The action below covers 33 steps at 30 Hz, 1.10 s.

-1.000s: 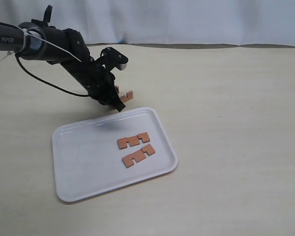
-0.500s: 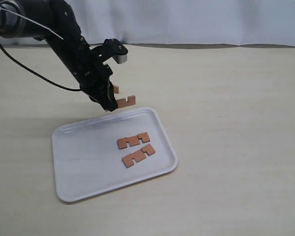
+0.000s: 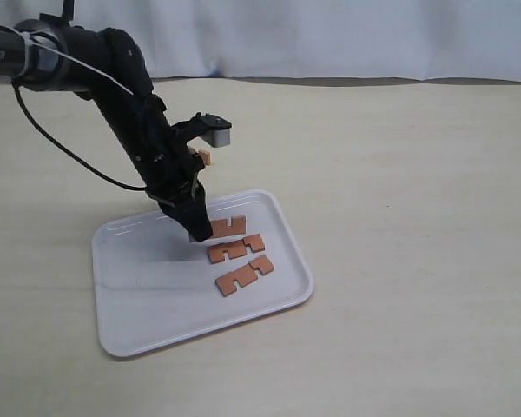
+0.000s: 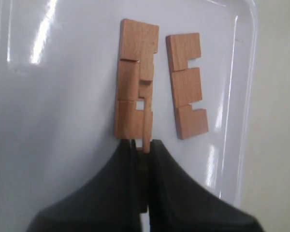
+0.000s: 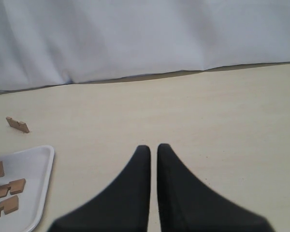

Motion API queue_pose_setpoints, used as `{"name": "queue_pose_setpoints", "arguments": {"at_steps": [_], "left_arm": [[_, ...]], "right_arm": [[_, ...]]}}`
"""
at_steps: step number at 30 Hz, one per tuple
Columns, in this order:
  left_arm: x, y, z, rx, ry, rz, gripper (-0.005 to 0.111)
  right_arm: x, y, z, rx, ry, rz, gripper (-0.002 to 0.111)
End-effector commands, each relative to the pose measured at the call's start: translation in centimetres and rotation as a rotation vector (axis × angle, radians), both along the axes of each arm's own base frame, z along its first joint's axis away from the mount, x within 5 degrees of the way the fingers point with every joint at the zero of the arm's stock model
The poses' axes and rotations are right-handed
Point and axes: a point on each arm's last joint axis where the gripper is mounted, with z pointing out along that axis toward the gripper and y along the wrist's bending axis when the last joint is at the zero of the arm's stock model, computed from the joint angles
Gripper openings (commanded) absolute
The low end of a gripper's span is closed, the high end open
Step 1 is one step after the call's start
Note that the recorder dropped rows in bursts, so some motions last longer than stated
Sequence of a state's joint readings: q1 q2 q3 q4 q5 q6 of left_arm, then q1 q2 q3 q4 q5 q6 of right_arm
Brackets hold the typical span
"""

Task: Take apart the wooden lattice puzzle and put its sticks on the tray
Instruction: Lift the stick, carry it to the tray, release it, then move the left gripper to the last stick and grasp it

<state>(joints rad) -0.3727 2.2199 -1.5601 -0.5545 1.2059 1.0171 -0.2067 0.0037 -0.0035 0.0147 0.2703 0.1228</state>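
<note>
My left gripper [image 3: 200,229] is shut on one reddish-brown stick [image 3: 229,225], held low over the far part of the white tray [image 3: 148,287]. In the left wrist view that stick [image 4: 148,130] shows edge-on between the fingertips, above a stick lying flat [image 4: 128,108]. Two sticks [image 3: 235,248] [image 3: 244,275] lie flat on the tray beside the held one. A further stick [image 3: 205,157] stands on the table behind the tray, partly hidden by the arm. No assembled lattice puzzle is in view, only single sticks. My right gripper [image 5: 153,147] is shut and empty over bare table.
The left arm [image 3: 130,104] and its cable slant down from the upper left. A white cloth backdrop [image 3: 330,35] closes the table's far edge. In the right wrist view the tray [image 5: 36,166] and the loose stick [image 5: 17,124] lie off to one side.
The left gripper has carried its stick from above the table behind the tray forward over the tray. The lying sticks have not moved.
</note>
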Motion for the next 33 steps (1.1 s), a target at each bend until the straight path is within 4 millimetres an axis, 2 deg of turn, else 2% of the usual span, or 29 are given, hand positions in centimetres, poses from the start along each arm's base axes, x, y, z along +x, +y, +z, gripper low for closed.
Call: {"name": "queue_pose_setpoints", "arguments": {"at_steps": [1,10,13,18,20,24,33], "left_arm": [[-0.1,-0.3,-0.4,-0.025,0.025,0.012,0.0],[0.0,-0.4,-0.4,-0.032,0.014,0.023,0.003],[0.0,-0.4,-0.4,-0.032,0.016,0.023,0.014],[0.2,-0.4,-0.4,-0.032,-0.007,0.034,0.039],[0.3,-0.4,-0.4,-0.033,-0.011,0.037,0.043],[0.7,-0.3,-0.2,-0.018,-0.051,0.029,0.043],[2.4,-1.5,2.6,-0.124,-0.123,0.08,0.043]], "right_arm": [[0.0,0.0,0.0,-0.003,-0.01,0.001,0.005],[0.0,0.0,0.0,-0.003,-0.01,0.001,0.005],[0.0,0.0,0.0,-0.003,-0.01,0.001,0.005],[0.0,0.0,0.0,-0.003,-0.01,0.001,0.005],[0.0,0.0,0.0,-0.003,-0.01,0.001,0.005],[0.0,0.0,0.0,-0.003,-0.01,0.001,0.005],[0.0,0.0,0.0,-0.003,-0.01,0.001,0.005]]}}
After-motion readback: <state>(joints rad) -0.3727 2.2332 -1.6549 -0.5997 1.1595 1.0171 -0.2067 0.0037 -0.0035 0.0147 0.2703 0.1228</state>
